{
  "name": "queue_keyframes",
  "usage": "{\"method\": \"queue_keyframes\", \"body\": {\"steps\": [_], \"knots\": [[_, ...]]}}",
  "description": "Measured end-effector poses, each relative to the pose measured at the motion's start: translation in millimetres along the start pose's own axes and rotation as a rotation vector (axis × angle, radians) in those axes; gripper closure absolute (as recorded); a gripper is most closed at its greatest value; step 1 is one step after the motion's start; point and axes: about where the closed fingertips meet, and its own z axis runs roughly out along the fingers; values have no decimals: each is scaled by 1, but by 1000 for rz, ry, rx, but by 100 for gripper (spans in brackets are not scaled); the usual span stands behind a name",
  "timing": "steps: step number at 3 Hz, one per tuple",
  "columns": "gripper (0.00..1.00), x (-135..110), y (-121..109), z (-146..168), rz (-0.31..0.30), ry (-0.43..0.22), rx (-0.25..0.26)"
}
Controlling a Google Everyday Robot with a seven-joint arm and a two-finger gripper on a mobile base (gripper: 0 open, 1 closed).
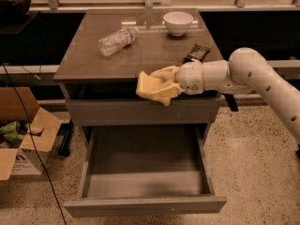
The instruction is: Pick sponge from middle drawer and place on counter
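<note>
My gripper is shut on the pale-yellow sponge. It holds the sponge in the air at the height of the counter's front edge, in front of the cabinet and above the open middle drawer. The drawer is pulled out and its grey floor is bare. The counter is the glossy grey-brown top just behind the sponge. My white arm reaches in from the right.
On the counter lie a clear plastic bottle on its side at the back left, a white bowl at the back, and a dark packet at the right. An open cardboard box stands on the floor at the left.
</note>
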Motion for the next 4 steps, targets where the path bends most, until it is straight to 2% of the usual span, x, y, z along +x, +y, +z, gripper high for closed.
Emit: {"method": "queue_keyframes", "body": {"steps": [1, 2, 3, 4], "knots": [[100, 0, 0, 0, 0, 0, 0], [100, -42, -16, -6, -122, 23, 39], [100, -113, -28, -11, -319, 58, 76], [100, -154, -53, -5, -431, 107, 113]]}}
